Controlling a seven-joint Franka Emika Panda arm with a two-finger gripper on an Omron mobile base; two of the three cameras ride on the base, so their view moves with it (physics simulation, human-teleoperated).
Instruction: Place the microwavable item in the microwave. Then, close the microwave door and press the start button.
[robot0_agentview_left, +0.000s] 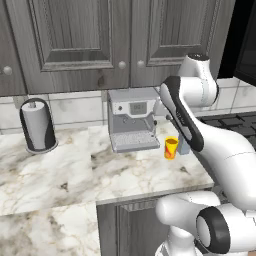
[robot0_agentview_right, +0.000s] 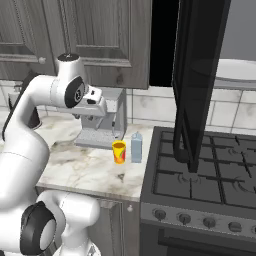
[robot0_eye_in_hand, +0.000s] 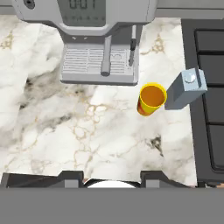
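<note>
Standing upright on the marble counter (robot0_agentview_left: 75, 175), the yellow cup (robot0_agentview_left: 171, 148) is seen just in front of the right corner of the grey coffee machine (robot0_agentview_left: 131, 120), with a pale blue carton (robot0_agentview_right: 136, 147) just beside it on the side nearer the stove (robot0_agentview_right: 210, 175). From the hand camera the cup (robot0_eye_in_hand: 152, 99) is viewed from above, its orange inside showing, and the carton (robot0_eye_in_hand: 186, 89) is found close to its right, near the edge of the dark stove top. The cup and carton appear apart by a narrow gap. The microwave door (robot0_agentview_right: 197, 75) is seen swung open above the stove as a tall black panel, edge-on to the right base camera, with the light grey inside of the microwave (robot0_agentview_right: 162, 42), holding a round plate, to the right of it. A paper towel roll (robot0_agentview_left: 37, 125) in a dark holder is set at the far left of the counter by the tiled wall. The arm is held high over the counter, its hand well above the cup and not touching it. The gripper fingertips are shown at the bottom of the hand view with a wide gap between them, so the jaws are apart.
</note>
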